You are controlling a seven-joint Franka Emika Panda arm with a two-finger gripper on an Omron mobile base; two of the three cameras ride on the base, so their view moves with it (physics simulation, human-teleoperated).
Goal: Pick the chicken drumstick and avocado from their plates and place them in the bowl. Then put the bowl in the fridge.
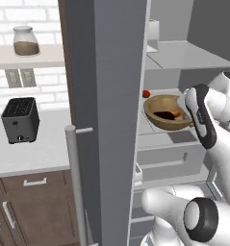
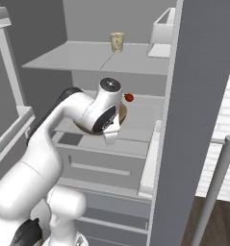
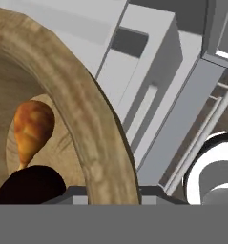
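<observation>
1. One bowl (image 1: 167, 113), wide and light-brown wood, sits on a pale shelf inside the open fridge (image 1: 184, 62); the hand view shows its thick rim (image 3: 87, 119) running from top left down to the bottom of the picture
2. One chicken drumstick (image 3: 32, 126) lies inside the bowl, orange-brown, its rounded end up and its thin end pointing down in the hand view; in the left base view it is a small orange spot (image 1: 176, 114) beside the dark fruit
3. One avocado (image 3: 29, 186), nearly black, lies in the bowl touching the drumstick's thin end; from the left base view it shows as a dark patch (image 1: 164, 115) on the bowl's floor
4. One gripper (image 3: 106, 193) is at the bowl's near rim, with a dark finger base on either side of the wood, so the jaws look closed upon the rim; the tips themselves are cut off at the bottom of the picture
5. One small red round thing (image 1: 146, 93) rests on the same shelf, just behind the bowl and apart from it; it also shows in the right base view (image 2: 129, 97)
6. One pale cup (image 2: 117, 42) stands on the shelf above
7. One long silver bar handle (image 1: 75, 182) runs down the fridge door
8. On the counter left of the fridge stands one dark toaster (image 1: 20, 120), and one glass jar (image 1: 26, 41) sits on the wall shelf above it
</observation>
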